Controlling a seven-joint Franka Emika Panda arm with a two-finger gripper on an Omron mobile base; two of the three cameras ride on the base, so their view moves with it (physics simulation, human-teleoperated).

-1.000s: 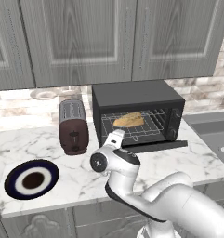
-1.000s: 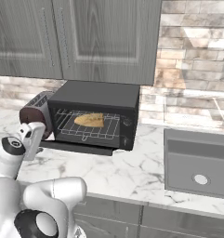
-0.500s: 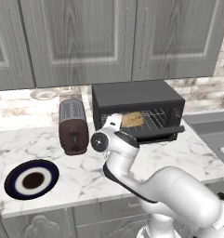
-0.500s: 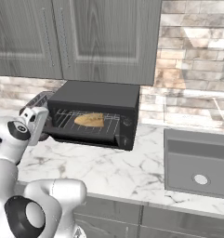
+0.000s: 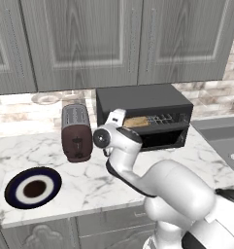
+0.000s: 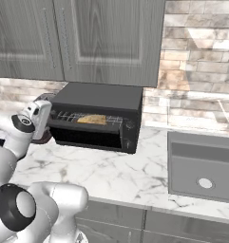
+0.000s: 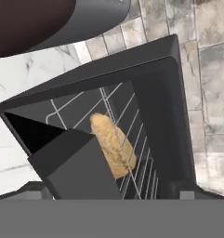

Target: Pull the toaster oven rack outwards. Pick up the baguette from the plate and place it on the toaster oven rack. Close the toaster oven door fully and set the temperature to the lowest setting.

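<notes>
The toaster oven door (image 6: 85,136) stands part-raised, baguette (image 7: 113,145) on the toaster oven rack (image 7: 132,153) behind; push evenly until shut; gripper jaw state cannot be told.

Baguette (image 7: 112,145) on rack (image 7: 132,139) inside toaster oven (image 6: 99,97), plate (image 5: 33,186) front-left.

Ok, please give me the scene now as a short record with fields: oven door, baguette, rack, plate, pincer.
toaster oven door: partly raised, not fully shut, a gap stays open at the top
baguette: lies on the rack inside the oven
toaster oven rack: silver wire grid under the baguette
plate: bare, on the counter left of the toaster
toaster: maroon and silver, left of the toaster oven
pincer: at the door's left end; open or shut cannot be told
</notes>
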